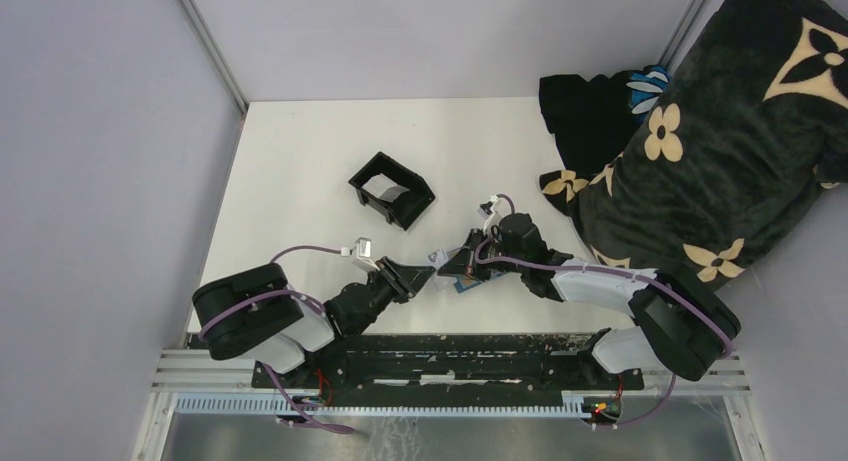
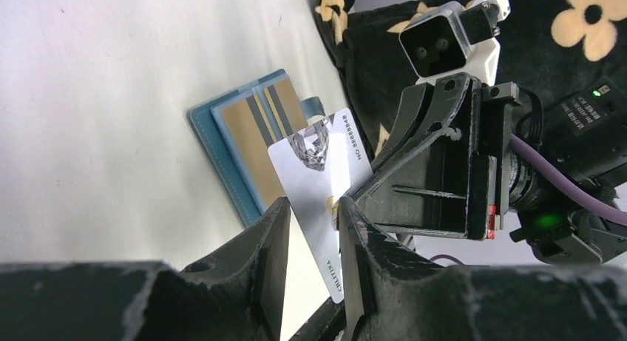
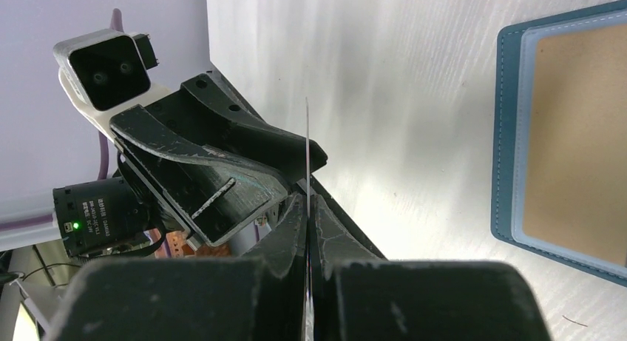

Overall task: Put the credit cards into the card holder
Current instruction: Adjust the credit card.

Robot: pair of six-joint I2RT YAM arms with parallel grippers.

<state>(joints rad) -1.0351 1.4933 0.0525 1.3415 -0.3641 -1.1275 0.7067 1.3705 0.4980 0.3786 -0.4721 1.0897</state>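
Right now the right fingers (image 3: pixel 307 208) pinch a card (image 2: pixel 322 182) edge-on while the left fingers (image 2: pixel 314 241) straddle it loosely; better align it squarely with the wallet (image 2: pixel 222 145) pocket

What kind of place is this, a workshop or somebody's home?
Probably a lab test cell, not a home: two arms bolted to a metal rail, a bare white table boxed in by plain grey panels, and a dark flowered blanket draped on one side.

Both arms are black with white shells and purple cables; each black claw (image 2: pixel 314 230) carries a white camera block.
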